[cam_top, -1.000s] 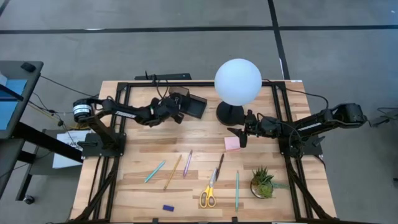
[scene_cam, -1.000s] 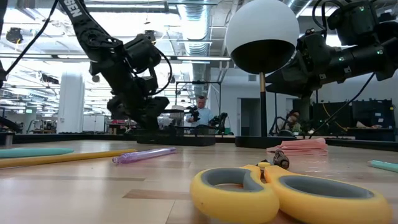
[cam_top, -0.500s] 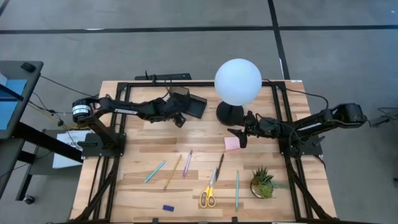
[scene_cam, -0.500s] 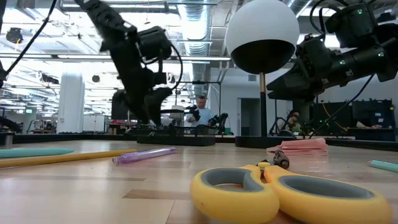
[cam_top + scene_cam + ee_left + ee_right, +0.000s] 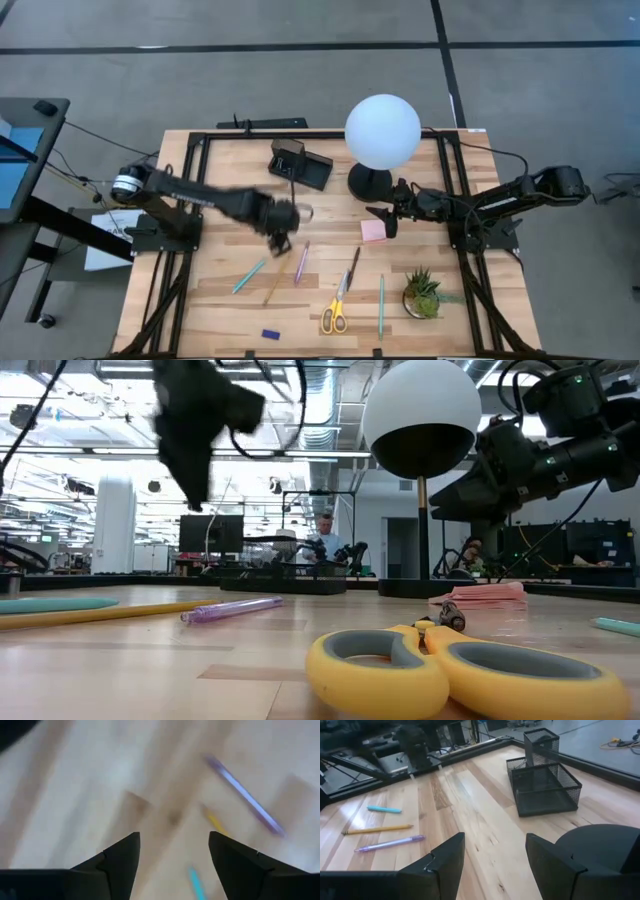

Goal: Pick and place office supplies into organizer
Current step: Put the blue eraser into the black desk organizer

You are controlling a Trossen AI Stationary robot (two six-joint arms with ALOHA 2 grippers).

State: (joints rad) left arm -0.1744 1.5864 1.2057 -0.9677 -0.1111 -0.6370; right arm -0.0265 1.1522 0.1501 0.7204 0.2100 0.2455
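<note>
Reaching across the pale wooden table [image 5: 220, 300] at centre frame in the overhead view, left gripper [image 5: 281, 240] with fingers spread and nothing between them, swinging fast toward the front, well above the table by the cluster of writing tools, apparently to line up a next pick. Directly below it in that view: slim purple pen [image 5: 301, 262], yellow pencil [image 5: 277, 277] and teal pen [image 5: 249, 275], fanned out side by side with gaps between, likely so each can be pinched singly. Further toward lower centre, yellow-handled scissors [image 5: 334, 312], a dark pen [image 5: 353, 268], a second teal pen [image 5: 381, 304] and a tiny blue eraser [image 5: 270, 334]. Waiting at right of centre, right gripper [image 5: 385, 219], also parted and empty, hovering beside the small pink sticky-note pad [image 5: 374, 231] under the white globe lamp [image 5: 382, 132]. Standing at upper centre, well apart from the supplies, black wire-mesh organizer [image 5: 299, 163], no pen visible in it.
</note>
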